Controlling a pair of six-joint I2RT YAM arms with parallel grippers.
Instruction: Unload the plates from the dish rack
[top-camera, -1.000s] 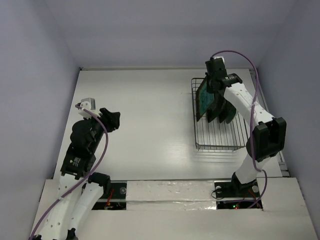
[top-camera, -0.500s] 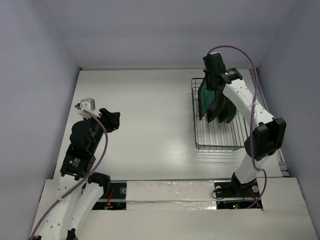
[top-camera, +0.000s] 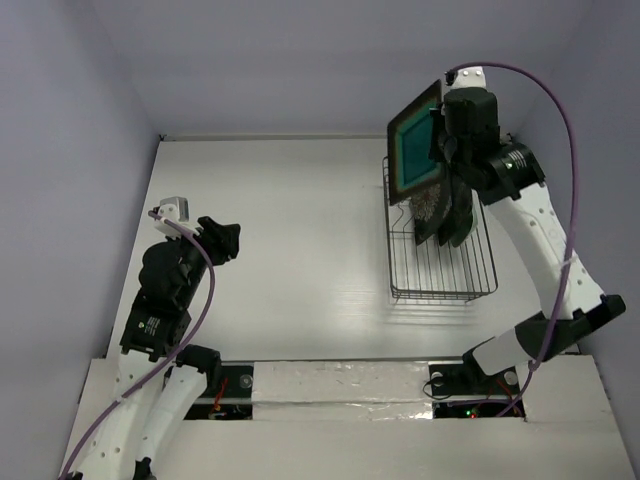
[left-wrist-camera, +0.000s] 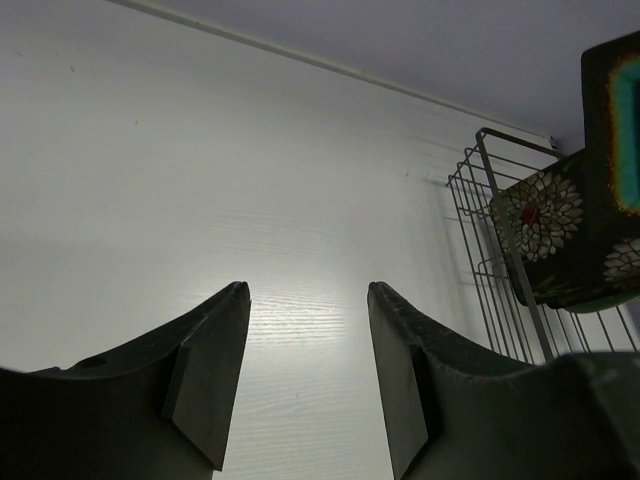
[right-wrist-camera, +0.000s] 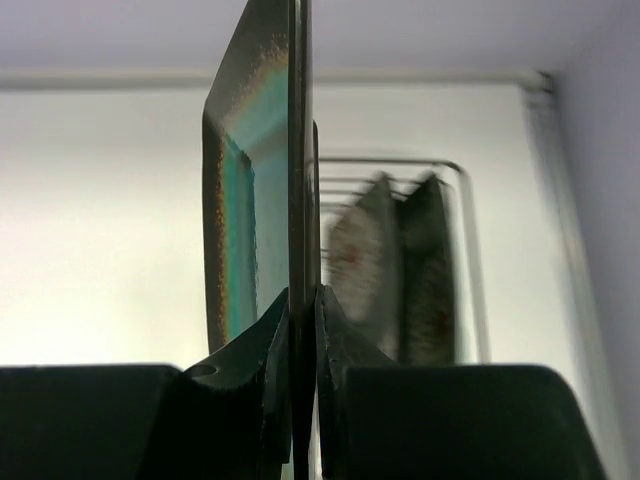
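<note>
Between the pinched fingers (right-wrist-camera: 275, 345) of the right gripper (right-wrist-camera: 303, 300), a square dark-rimmed plate with a teal centre (right-wrist-camera: 245, 200) stands on edge, clamped at its rim, its teal face turned to the fingers' left. Beyond the fingertips, two black flowered plates (right-wrist-camera: 385, 260) stand upright side by side in the dish rack (top-camera: 440, 296), apart from the held plate. From above, the teal plate hangs in the air over the rack's far left corner, with the flowered pair below the fingers among the prongs and the wire basket stretching back toward the arm's base on the white table (top-camera: 300, 230).

Across the table, the left gripper (left-wrist-camera: 308, 290) spreads its fingers (left-wrist-camera: 215, 370) wide with nothing between them, above bare tabletop. Ahead of those fingers and off to their right, well apart from them, the rack's corner shows one flowered plate leaning behind the wires and the edge of the teal plate above it.
</note>
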